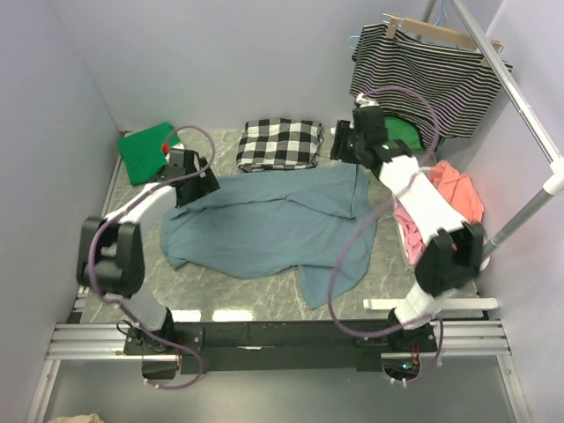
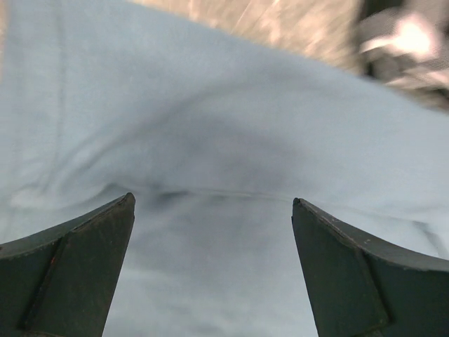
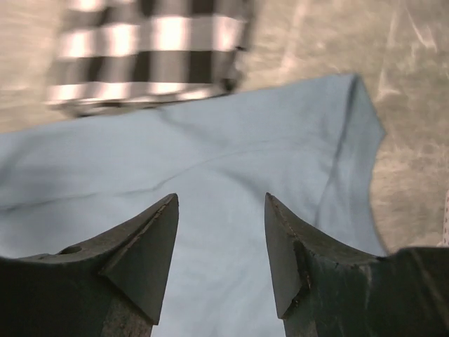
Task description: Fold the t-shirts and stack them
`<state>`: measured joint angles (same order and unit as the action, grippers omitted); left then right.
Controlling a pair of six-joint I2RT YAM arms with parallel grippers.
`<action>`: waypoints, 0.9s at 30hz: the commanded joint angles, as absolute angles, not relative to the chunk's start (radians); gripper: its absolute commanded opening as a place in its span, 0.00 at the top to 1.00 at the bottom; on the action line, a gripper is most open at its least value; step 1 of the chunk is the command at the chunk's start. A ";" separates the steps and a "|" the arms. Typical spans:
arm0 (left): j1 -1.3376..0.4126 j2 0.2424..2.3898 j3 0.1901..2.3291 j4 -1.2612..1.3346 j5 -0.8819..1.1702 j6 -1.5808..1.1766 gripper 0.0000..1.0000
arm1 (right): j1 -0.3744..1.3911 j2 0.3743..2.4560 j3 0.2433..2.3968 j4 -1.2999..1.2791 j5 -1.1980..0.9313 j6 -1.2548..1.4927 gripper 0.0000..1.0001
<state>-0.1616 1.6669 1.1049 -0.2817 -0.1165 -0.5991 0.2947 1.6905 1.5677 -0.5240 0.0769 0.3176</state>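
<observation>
**A:** Where's the slate-blue t-shirt (image 1: pixel 273 225)?

**B:** Spread rumpled across the middle of the table (image 1: pixel 238 295), one part trailing toward the near edge. The green t-shirt (image 1: pixel 145 152) lies folded at the far left.

**A:** How will it handle?

**B:** Light, limp cotton, I'd judge. It will sag and drag, so pinch its far corners.

**A:** And the end effectors?

**B:** The left end effector (image 2: pixel 212 203) is spread wide over the shirt's far left edge. The right end effector (image 3: pixel 221 198) gapes above its far right corner. Both are empty.

**A:** Any containers?

**B:** A white laundry basket, partly hidden behind the right arm. Pink clothes (image 1: pixel 454 198) are heaped at the right, and a checked cloth (image 1: pixel 280 143) lies at the far side.
</observation>
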 commanded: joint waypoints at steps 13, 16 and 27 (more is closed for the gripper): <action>-0.414 1.106 0.700 -0.511 -0.293 -0.925 0.01 | 0.748 1.275 0.884 -0.610 -0.002 0.644 0.44; -0.472 1.017 0.617 -0.552 -0.299 -1.037 0.01 | 0.882 1.264 0.864 -0.655 0.060 0.704 0.44; -0.560 0.899 0.548 -0.667 -0.442 -1.170 0.01 | 1.149 1.420 0.854 -0.715 0.254 0.827 0.44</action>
